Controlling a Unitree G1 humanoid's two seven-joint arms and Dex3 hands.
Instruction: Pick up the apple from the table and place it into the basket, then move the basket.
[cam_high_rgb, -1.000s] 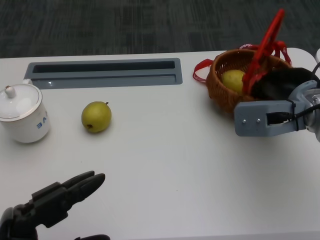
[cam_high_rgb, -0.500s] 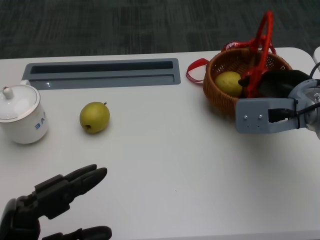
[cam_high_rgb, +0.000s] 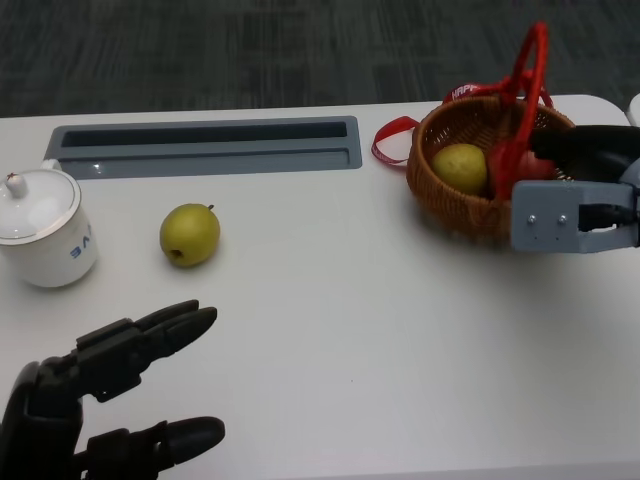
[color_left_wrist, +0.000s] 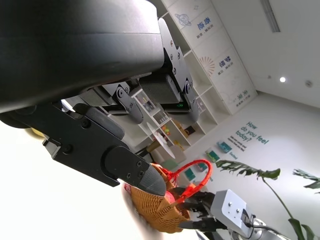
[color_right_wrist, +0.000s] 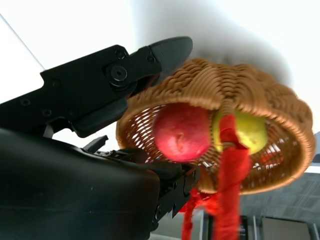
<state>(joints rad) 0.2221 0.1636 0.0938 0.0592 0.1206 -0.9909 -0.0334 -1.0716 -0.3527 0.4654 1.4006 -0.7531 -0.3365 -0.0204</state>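
Basket (cam_high_rgb: 462, 205): woven wicker, rough brown weave, with a glossy red handle (cam_high_rgb: 527, 85). Apple (color_right_wrist: 181, 131): smooth red skin, faint sheen. Cup (cam_high_rgb: 45, 228): glossy white ceramic. Table (cam_high_rgb: 350, 330): smooth matt white. Left hand (cam_high_rgb: 95, 405) and right hand (cam_high_rgb: 585, 150): matt black plastic.

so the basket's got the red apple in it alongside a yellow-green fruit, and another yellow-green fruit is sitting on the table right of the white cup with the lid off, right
Nearly: the white cup has its lid on, as the head view shows. The rest holds: the red apple lies in the basket beside a yellow-green fruit, and another sits right of the cup.
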